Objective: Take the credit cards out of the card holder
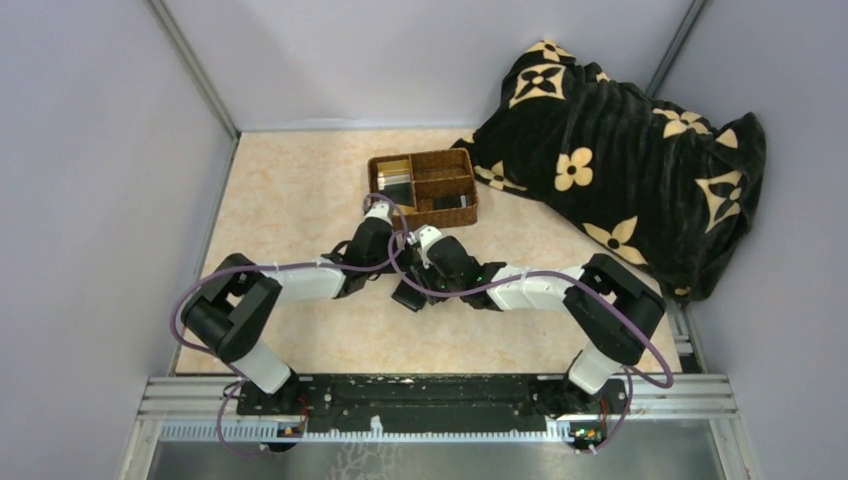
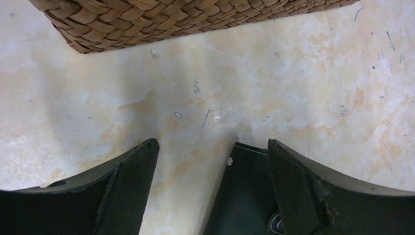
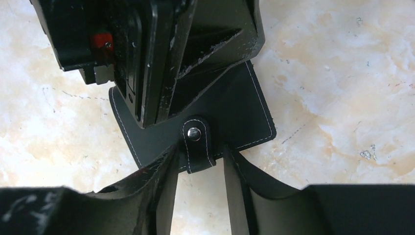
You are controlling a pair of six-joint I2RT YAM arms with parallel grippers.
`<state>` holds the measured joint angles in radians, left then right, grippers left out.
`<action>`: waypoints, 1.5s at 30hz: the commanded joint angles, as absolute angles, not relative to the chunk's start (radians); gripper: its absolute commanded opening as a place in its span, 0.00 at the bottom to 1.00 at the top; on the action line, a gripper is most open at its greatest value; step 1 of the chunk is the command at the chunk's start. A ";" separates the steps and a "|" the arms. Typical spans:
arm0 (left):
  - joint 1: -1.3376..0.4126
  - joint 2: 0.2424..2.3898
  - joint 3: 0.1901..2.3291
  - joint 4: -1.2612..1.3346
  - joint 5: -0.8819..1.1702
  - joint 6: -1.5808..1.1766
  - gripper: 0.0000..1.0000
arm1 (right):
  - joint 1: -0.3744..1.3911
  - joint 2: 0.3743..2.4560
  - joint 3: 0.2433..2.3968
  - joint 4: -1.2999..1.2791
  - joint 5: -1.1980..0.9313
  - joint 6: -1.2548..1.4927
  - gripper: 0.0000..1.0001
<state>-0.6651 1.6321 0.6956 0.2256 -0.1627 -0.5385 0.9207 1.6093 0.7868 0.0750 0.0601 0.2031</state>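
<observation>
Currently, the card holder (image 3: 244, 112) is lying flat on the table (image 1: 290, 200) at frame centre. The left gripper (image 2: 213, 144) is standing wide open, holding nothing, with one finger over the holder. The right gripper (image 3: 199, 156) is straddling the snap tab (image 3: 195, 139), jaws partly apart.

Plain grey walls (image 1: 100, 150) left, far and right; beige marbled tabletop (image 1: 290, 190); black flower-print blanket (image 1: 620, 150) heaped far right; aluminium rail (image 1: 700, 405) along near edge; light even

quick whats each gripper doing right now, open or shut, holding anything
left gripper: open, holding nothing; a corner of the card holder lies between its fingers.
right gripper: fingers either side of the snap strap; cannot tell if it is pinched.
</observation>
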 commanded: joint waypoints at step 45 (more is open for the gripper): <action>-0.658 1.704 0.537 -0.029 -0.029 -0.610 0.91 | 1.005 1.704 0.885 0.008 0.219 0.138 0.00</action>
